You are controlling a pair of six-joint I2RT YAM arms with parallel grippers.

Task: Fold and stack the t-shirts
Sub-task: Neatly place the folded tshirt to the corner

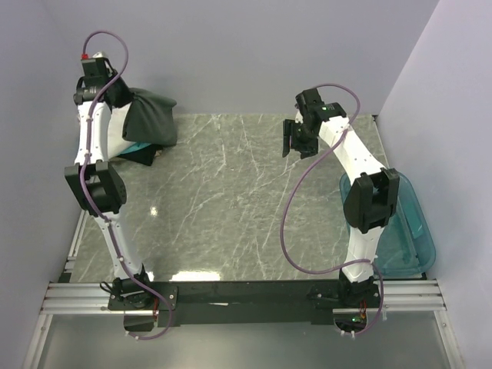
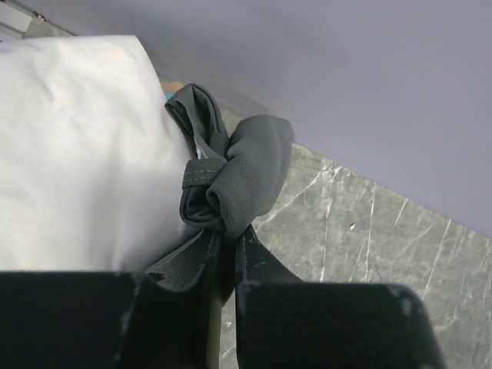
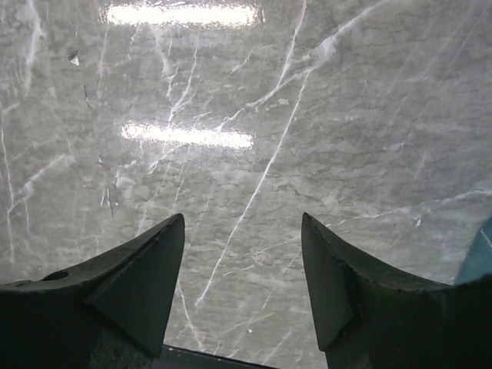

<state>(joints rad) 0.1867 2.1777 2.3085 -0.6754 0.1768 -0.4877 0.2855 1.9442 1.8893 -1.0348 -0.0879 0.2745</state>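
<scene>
The big dark grey t-shirt (image 1: pixel 151 119) hangs in a bunch and its bottom is over the other shirts. The left gripper (image 1: pixel 123 94) has the top of it. In the left wrist view the left gripper (image 2: pixel 229 246) is pinched tight on a rolled-up bit of this grey shirt (image 2: pixel 242 173) - you can see a stitched edge in the roll, and the dark fingers (image 2: pixel 260 261) press in from both sides.

A white shirt (image 2: pixel 77 154) lies right next to the grey shirt and touches it. It looks smooth and flat. A tiny strip of a teal shirt (image 2: pixel 174 84) peeks out behind the grey one. From above, the teal shirt (image 1: pixel 137 146) and a black shirt (image 1: pixel 147 157) stick out from under the grey shirt's lower edge. How these are piled I cannot tell, because the left arm hides most of them.

Just behind the grey shirt is the pale purple wall (image 1: pixel 231 54).

Well apart from the grey shirt, off to its right, the right gripper (image 1: pixel 290 138) hangs in the air. Its fingers are spread wide with nothing between them - in its own camera the right gripper (image 3: pixel 242 223) shows only bare marble below.

Farthest from the grey shirt, past the right arm, sits a see-through blue tub (image 1: pixel 411 223).
</scene>
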